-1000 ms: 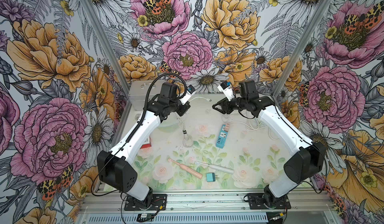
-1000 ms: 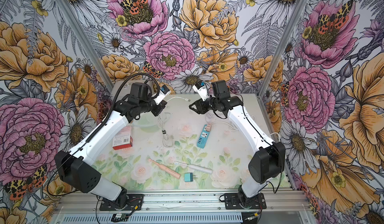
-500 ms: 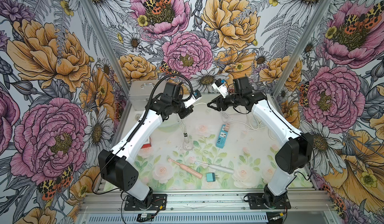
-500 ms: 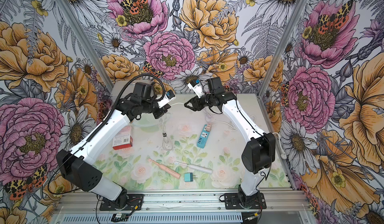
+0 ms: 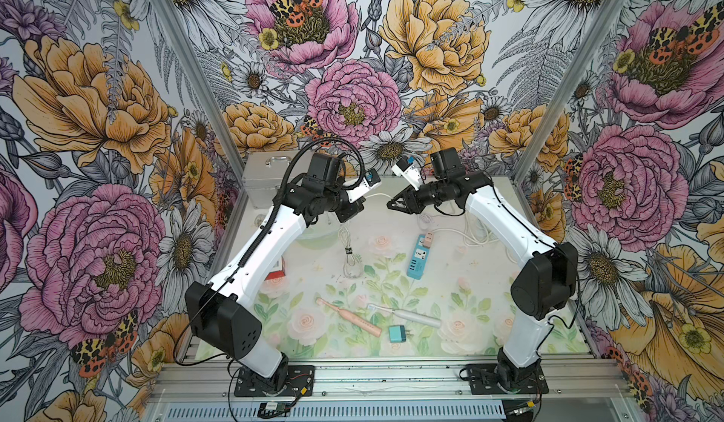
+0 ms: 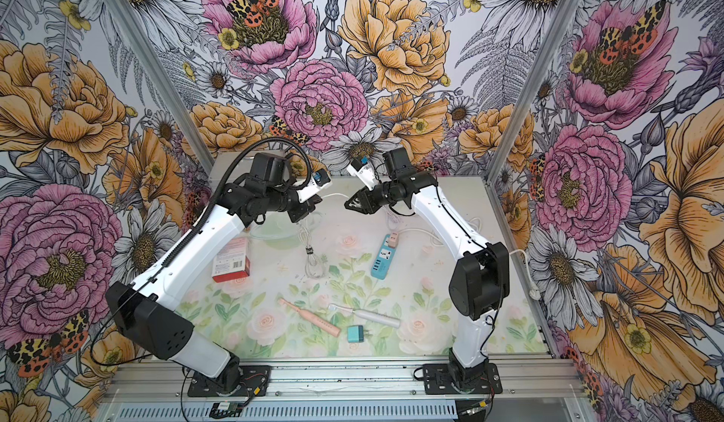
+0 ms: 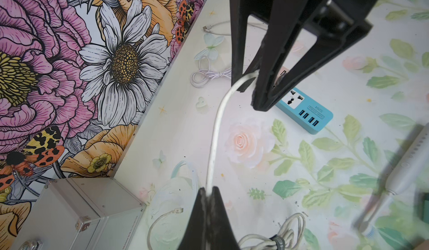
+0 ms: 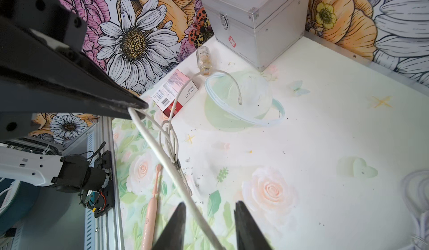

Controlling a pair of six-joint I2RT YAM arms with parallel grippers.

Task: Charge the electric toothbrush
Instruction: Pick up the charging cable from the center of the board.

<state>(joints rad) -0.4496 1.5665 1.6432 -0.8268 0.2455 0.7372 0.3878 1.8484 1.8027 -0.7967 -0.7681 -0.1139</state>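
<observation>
Two electric toothbrushes lie near the table's front: a pink one (image 5: 348,317) and a white one (image 5: 407,316), with a teal plug adapter (image 5: 397,334) beside them. A blue power strip (image 5: 419,257) lies mid-table. My left gripper (image 7: 209,190) is shut on a white cable (image 7: 217,125), held above the table at the back. The cable's bundled rest (image 5: 350,259) hangs down to the table. My right gripper (image 8: 209,211) faces the left one (image 8: 137,106) closely. Its jaws stand open on either side of the cable (image 8: 162,158), which runs between them.
A silver case (image 5: 266,177) stands at the back left corner. By it are a pale green bowl (image 8: 239,100), a small bottle (image 8: 204,60) and a red and white box (image 6: 231,261). More white cord (image 5: 478,236) trails behind the power strip.
My right gripper has swung left toward the left gripper, and its jaws have narrowed round the cable. The left gripper has shifted slightly toward the middle, still holding the cable.
</observation>
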